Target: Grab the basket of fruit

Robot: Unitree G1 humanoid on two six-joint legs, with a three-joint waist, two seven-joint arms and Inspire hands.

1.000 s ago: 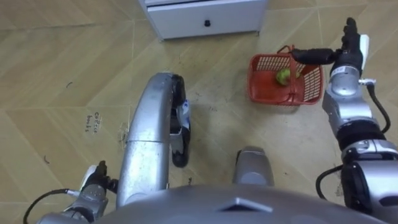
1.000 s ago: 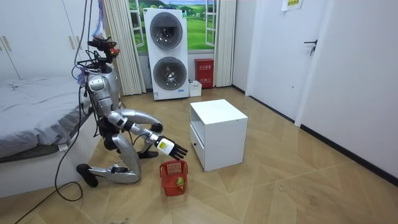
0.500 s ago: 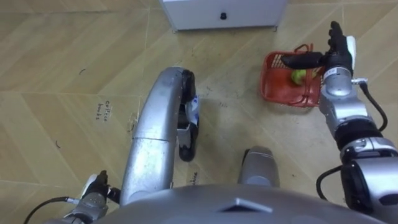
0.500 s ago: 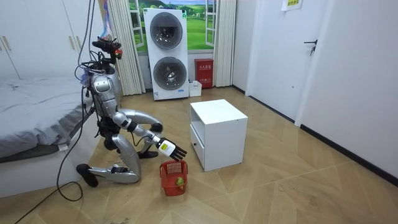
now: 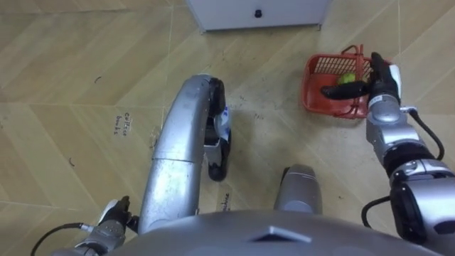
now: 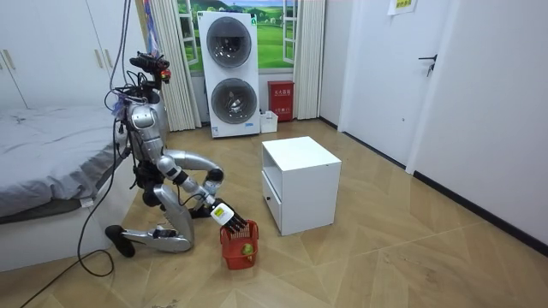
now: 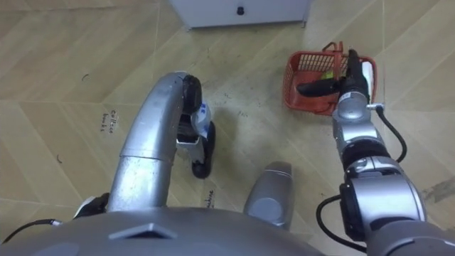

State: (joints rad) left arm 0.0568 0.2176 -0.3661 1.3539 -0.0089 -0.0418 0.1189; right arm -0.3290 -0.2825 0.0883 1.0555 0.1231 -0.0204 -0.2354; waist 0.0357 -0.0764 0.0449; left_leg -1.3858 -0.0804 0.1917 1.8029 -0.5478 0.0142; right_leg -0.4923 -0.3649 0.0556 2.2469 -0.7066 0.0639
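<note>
- Herringbone wood floor (image 6: 360,257) of a bedroom: bed (image 6: 43,145) at the room view's left, two stacked washing machines (image 6: 231,73) against the far wall with a small red box (image 6: 281,101) beside them, closed door (image 6: 432,77) at the room view's right.
- Kneeling low on that floor between the bed and a white cabinet (image 6: 300,184), torso upright, right arm stretched forward and down.
- Fruit basket (image 5: 328,66): red plastic mesh, upright on the floor, near the cabinet's drawer front with its dark knob (image 5: 257,13), ahead and to the robot's right.
- One green fruit (image 5: 346,79) inside, toward the basket's right half.
- Right hand (image 5: 382,80) directly over the basket's right side, coming in from the lower right of the eye views.
- Fingers (image 5: 375,64) straight, pointing away from the body, along the right rim.
- Thumb (image 5: 334,91) spread wide to the left across the basket's opening, on the near side of the fruit and just beside it.
- Spread and relaxed, clasping nothing.
- Red handle loop (image 5: 352,51) at the far rim, just beside the fingertips, not grasped.
- From the room view, fingertips down at the level of the basket's top rim; actual contact with rim or mesh impossible to judge.
- Basket resting flat on the floor, not lifted.
- Left hand (image 5: 112,212) low at the lower left of the eye views, beside the left thigh and well apart from the basket; open.
</note>
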